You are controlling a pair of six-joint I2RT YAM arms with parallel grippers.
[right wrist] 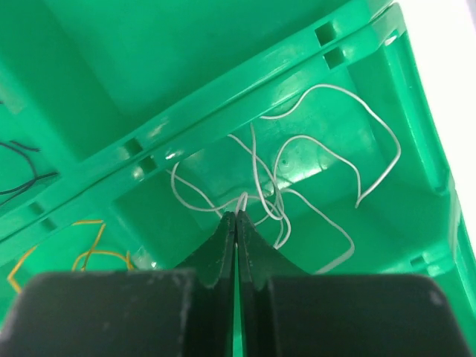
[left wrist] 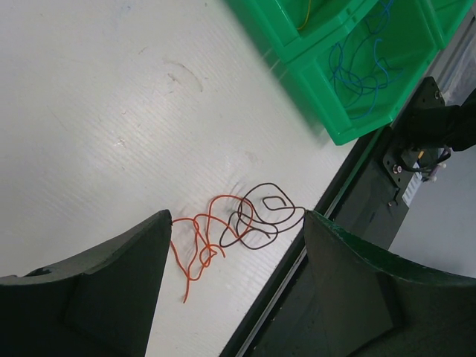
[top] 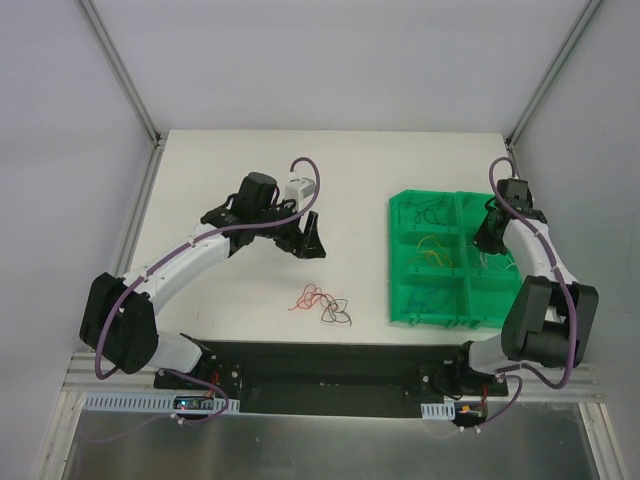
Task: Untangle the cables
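A red wire [top: 309, 297] and a black wire [top: 337, 311] lie tangled on the white table near its front edge. In the left wrist view the red wire [left wrist: 195, 239] and the black wire [left wrist: 262, 215] show between my fingers. My left gripper [top: 309, 238] is open and empty, above and behind them. My right gripper [top: 490, 238] is inside the green bin tray [top: 400, 262]. In the right wrist view it [right wrist: 236, 215] is shut on a white wire [right wrist: 256, 182] over a compartment holding white wires.
The green tray has several compartments holding sorted wires: blue [left wrist: 357, 71], yellow [right wrist: 85, 256] and dark [right wrist: 22, 175]. A black base rail [top: 330, 375] runs along the table's front edge. Frame posts stand at the back corners.
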